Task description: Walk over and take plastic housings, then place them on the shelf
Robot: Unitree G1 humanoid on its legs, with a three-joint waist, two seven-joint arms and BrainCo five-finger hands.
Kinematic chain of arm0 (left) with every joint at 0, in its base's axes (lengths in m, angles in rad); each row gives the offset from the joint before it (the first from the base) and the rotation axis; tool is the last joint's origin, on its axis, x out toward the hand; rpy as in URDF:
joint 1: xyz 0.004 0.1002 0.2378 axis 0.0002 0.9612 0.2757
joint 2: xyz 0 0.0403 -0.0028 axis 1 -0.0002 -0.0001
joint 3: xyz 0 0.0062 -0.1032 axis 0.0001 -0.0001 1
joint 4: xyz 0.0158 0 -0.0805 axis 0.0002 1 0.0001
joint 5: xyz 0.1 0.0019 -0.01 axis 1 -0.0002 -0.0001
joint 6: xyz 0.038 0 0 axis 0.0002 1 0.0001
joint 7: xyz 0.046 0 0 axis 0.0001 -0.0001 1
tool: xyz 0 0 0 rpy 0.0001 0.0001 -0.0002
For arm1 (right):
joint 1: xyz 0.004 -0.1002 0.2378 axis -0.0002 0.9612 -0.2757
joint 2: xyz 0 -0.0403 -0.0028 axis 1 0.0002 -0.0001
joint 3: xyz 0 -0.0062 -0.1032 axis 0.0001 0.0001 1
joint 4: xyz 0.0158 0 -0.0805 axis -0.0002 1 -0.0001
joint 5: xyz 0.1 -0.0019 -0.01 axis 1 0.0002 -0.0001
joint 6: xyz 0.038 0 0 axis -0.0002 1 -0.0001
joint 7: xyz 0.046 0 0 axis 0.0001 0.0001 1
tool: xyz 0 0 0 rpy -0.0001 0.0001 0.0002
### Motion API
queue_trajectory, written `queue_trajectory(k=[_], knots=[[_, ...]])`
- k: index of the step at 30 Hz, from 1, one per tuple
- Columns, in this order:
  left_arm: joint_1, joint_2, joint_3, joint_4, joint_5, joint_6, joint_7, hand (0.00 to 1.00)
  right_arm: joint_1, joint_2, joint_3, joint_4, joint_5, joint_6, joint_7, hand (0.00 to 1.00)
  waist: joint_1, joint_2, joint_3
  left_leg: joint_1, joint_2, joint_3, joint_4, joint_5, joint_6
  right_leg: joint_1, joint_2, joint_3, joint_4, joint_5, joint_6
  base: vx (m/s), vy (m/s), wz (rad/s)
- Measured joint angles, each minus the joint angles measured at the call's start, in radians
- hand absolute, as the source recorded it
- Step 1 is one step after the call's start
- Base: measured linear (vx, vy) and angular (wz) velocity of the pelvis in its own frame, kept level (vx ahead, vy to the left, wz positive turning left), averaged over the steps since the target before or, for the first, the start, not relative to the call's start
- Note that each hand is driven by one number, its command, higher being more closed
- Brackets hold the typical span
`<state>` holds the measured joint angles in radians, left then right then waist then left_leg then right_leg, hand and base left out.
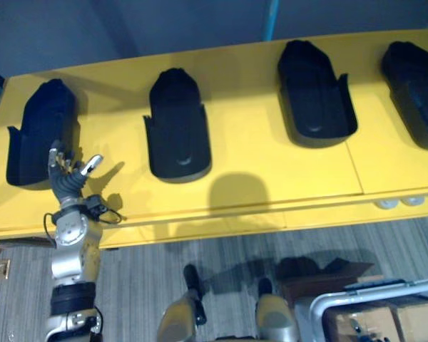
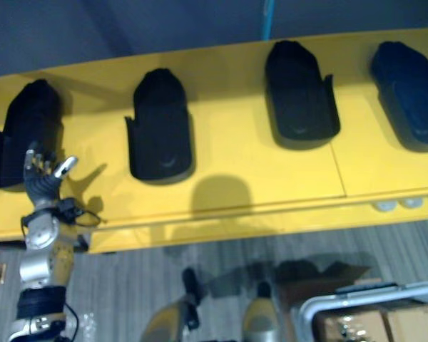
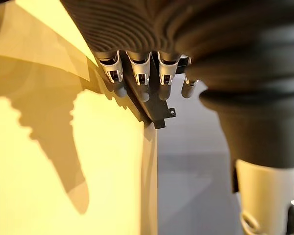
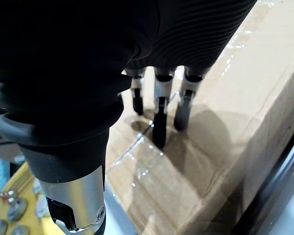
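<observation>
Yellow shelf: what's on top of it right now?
Four black housings sit apart in a row: leftmost housing, second housing, third housing, rightmost housing. The open left hand overlaps the leftmost's near end. The shelf beneath each is covered.

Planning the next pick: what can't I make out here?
- Rightmost housing: its side is cut off by both eye views' right edge.
- Leftmost housing: near corner hidden behind the left hand, eye views.
- Box: closed, contents hidden, right wrist view; right hand over it, contact unclear.
</observation>
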<state>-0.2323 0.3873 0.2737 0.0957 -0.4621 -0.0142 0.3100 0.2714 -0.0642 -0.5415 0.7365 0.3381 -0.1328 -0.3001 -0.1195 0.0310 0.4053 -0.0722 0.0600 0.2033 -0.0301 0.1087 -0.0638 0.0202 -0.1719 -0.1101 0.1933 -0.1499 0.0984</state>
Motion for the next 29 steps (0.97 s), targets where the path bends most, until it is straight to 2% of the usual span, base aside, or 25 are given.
queue_trajectory(k=[9, 11, 13, 15, 18, 21, 25, 29], knots=[[0.0, 0.0, 0.0, -0.06, 0.001, -0.002, -0.048, 0.0, 0.003, 0.005, -0.007, 0.0, 0.002, -0.002, -0.002, 0.0, 0.001, 0.002, -0.007, 0.01, -0.002, -0.004, -0.01, 0.003, 0.0, 0.016, 0.0, -0.008, -0.013, -0.001, 0.002, 0.01, -0.001, 0.01], [-0.001, 0.001, -0.003, -0.099, 0.0, -0.01, -0.071, 0.0, 0.028, 0.006, -0.012, 0.002, 0.002, -0.013, -0.006, 0.0, 0.005, 0.013, -0.065, 0.026, -0.007, -0.004, -0.05, 0.017, -0.001, 0.023, 0.0, -0.015, -0.03, 0.0, 0.004, 0.08, -0.008, 0.03], [-0.002, 0.009, -0.007, -0.144, 0.0, -0.032, -0.1, 0.0, 0.032, 0.009, -0.029, 0.019, 0.005, -0.018, -0.008, 0.0, 0.004, 0.013, -0.082, 0.056, -0.008, -0.003, -0.05, 0.015, -0.003, 0.058, -0.001, -0.016, -0.039, 0.0, 0.004, 0.1, -0.016, 0.01], [-0.007, 0.03, -0.015, -0.211, 0.01, -0.05, -0.125, 0.0, 0.041, 0.01, -0.039, 0.034, 0.008, -0.017, -0.015, 0.0, 0.003, 0.016, -0.133, 0.057, -0.007, -0.003, -0.052, 0.014, -0.004, 0.068, 0.0, -0.02, -0.058, 0.001, 0.005, 0.08, -0.029, 0.0], [-0.05, 0.06, -0.027, -0.278, 0.05, -0.057, -0.141, 0.0, 0.04, 0.0, -0.073, 0.058, 0.01, -0.017, -0.031, 0.0, 0.003, 0.027, -0.177, 0.075, -0.007, -0.002, -0.058, 0.014, -0.004, 0.091, 0.001, -0.022, -0.071, 0.006, 0.006, 0.02, -0.008, 0.0], [-0.086, 0.11, -0.048, -0.315, 0.085, -0.058, -0.134, 0.0, 0.036, -0.01, -0.089, 0.066, 0.01, -0.02, -0.031, 0.0, 0.003, 0.037, -0.218, 0.084, -0.002, -0.002, -0.059, 0.014, -0.004, 0.11, 0.006, -0.022, -0.096, 0.026, 0.006, -0.02, -0.002, -0.03], [-0.098, 0.139, -0.026, -0.319, 0.115, -0.049, -0.109, 0.0, 0.024, -0.017, -0.094, 0.065, 0.009, -0.019, -0.044, 0.0, 0.01, 0.041, -0.253, 0.087, 0.005, -0.002, -0.061, 0.015, -0.006, 0.122, 0.013, -0.024, -0.119, 0.043, 0.007, -0.1, 0.008, -0.03], [-0.044, 0.139, 0.088, -0.32, 0.118, -0.042, -0.041, 0.0, 0.0, -0.017, -0.095, 0.065, -0.02, 0.005, -0.131, 0.0, 0.026, 0.039, -0.27, 0.075, 0.017, -0.002, -0.061, 0.023, -0.011, 0.119, 0.023, -0.041, -0.138, 0.045, 0.003, -0.11, -0.003, 0.04]])
